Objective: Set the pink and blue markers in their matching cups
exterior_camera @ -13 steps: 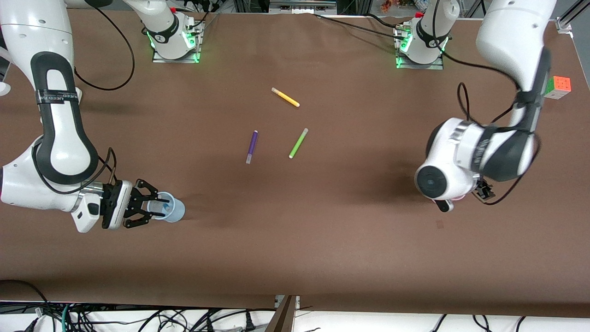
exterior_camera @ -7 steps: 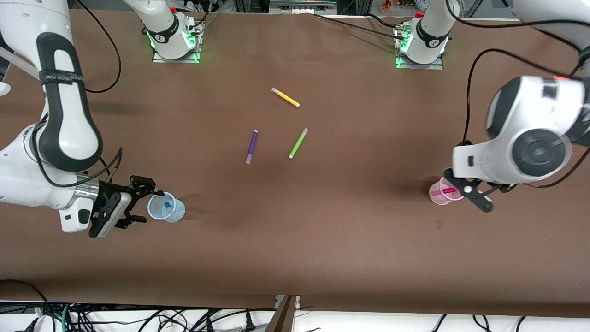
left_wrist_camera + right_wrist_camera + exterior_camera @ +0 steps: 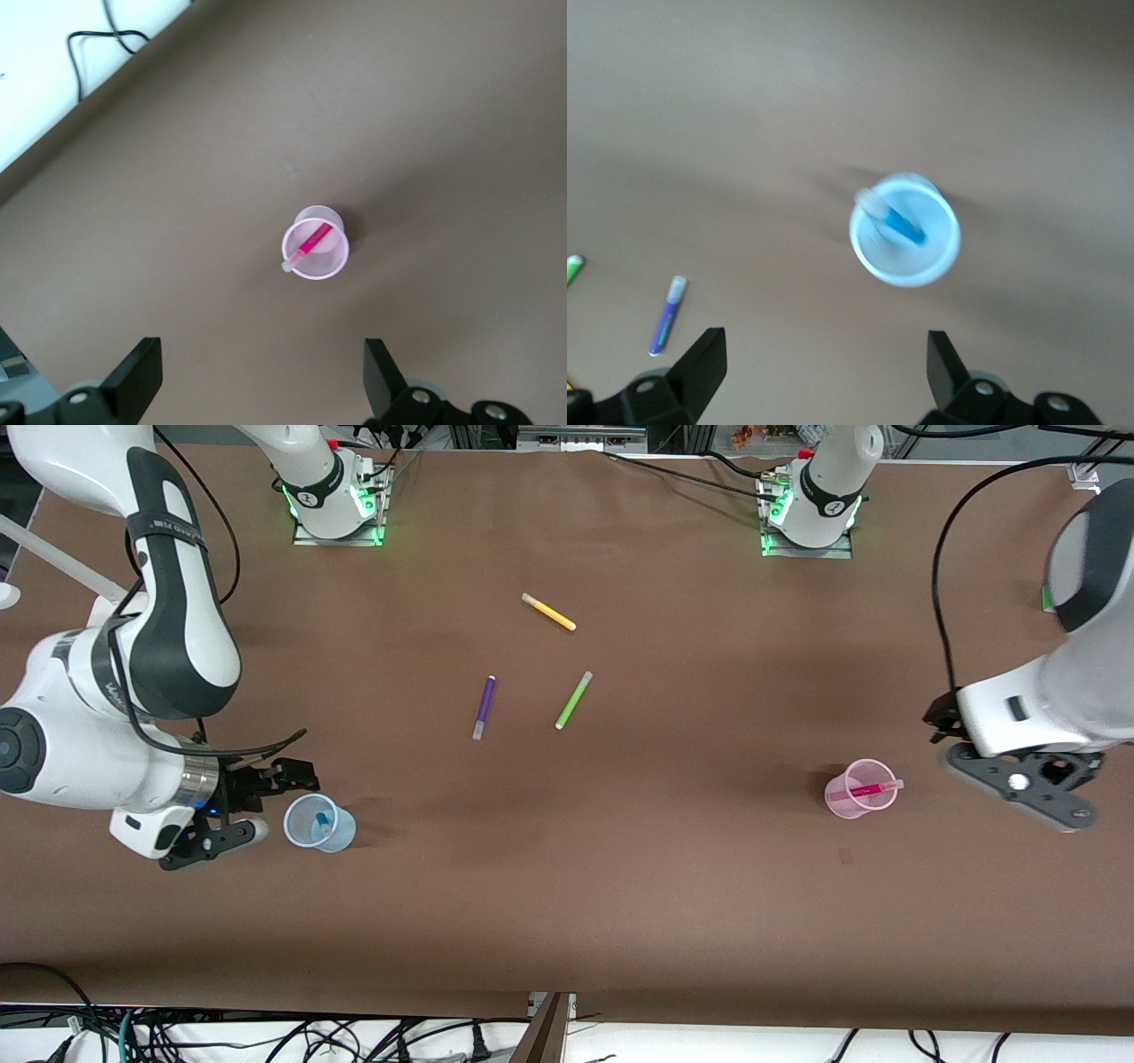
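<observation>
The pale blue cup [image 3: 319, 825] stands upright near the right arm's end of the table with the blue marker [image 3: 324, 818] leaning inside it. My right gripper [image 3: 270, 804] is open and empty, beside that cup and apart from it. The right wrist view shows the cup [image 3: 904, 232], the marker [image 3: 900, 221] and my open gripper [image 3: 824, 376]. The pale pink cup [image 3: 858, 789] stands near the left arm's end with the pink marker [image 3: 868, 788] resting in it, cap end over the rim. My left gripper [image 3: 1010, 775] is open, empty and raised beside it; the left wrist view shows the cup [image 3: 316, 244], the marker [image 3: 310, 241] and my gripper [image 3: 259, 381].
A yellow marker [image 3: 548, 612], a purple marker [image 3: 483, 707] and a lime-green marker [image 3: 573, 700] lie in the middle of the table, farther from the front camera than the cups. The purple marker also shows in the right wrist view [image 3: 667, 316].
Both grippers have drawn back and up from their cups, open and empty. The left arm swung toward its end of the table, uncovering the pink cup. Both markers stay in their cups.
</observation>
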`<state>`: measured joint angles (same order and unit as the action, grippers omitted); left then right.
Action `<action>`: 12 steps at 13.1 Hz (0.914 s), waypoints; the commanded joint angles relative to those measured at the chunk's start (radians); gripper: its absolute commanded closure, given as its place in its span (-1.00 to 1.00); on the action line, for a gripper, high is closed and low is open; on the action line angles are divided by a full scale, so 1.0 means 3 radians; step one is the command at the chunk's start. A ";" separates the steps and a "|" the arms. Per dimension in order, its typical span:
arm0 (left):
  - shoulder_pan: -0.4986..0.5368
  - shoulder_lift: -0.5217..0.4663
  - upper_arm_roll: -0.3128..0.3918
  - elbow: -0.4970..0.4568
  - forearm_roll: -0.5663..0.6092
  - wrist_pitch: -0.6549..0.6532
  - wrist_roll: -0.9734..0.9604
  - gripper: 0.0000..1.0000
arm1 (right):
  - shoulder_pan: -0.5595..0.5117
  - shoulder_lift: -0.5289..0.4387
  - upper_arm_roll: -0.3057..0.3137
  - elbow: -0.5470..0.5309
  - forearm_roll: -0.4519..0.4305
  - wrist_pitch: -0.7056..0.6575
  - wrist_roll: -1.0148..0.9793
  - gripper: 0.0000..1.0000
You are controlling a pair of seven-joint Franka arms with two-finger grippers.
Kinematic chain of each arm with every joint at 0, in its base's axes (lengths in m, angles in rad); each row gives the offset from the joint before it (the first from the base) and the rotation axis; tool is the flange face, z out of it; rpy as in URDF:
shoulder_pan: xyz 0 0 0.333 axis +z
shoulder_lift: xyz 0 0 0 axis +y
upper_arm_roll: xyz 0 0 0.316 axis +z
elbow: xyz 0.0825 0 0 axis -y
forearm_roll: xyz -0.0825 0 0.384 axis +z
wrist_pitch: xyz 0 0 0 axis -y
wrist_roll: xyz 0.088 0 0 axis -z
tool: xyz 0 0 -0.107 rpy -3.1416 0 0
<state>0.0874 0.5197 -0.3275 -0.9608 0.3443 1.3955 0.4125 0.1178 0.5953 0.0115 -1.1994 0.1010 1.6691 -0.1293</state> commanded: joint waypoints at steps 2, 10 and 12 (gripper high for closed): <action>0.0183 -0.0045 -0.0003 0.0058 -0.0439 0.0001 -0.0513 -1.00 | 0.0092 -0.0372 -0.0008 -0.0011 -0.0336 -0.0542 0.0604 -1.00; 0.0088 -0.1254 0.0558 -0.1753 -0.1008 0.0934 -0.1027 -1.00 | -0.0004 -0.1682 0.0002 -0.1090 -0.0408 -0.0568 0.0569 -1.00; -0.0203 -0.1496 0.0891 -0.2104 -0.1148 0.1075 -0.1043 -1.00 | -0.0147 -0.1744 0.0002 -0.1100 -0.0363 -0.0624 0.0564 -1.00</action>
<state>0.0912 0.2432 -0.1621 -1.3494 0.0423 1.6318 0.1186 0.1151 0.1187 0.0069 -1.4700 -0.0081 1.4838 0.0368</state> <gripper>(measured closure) 0.000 0.000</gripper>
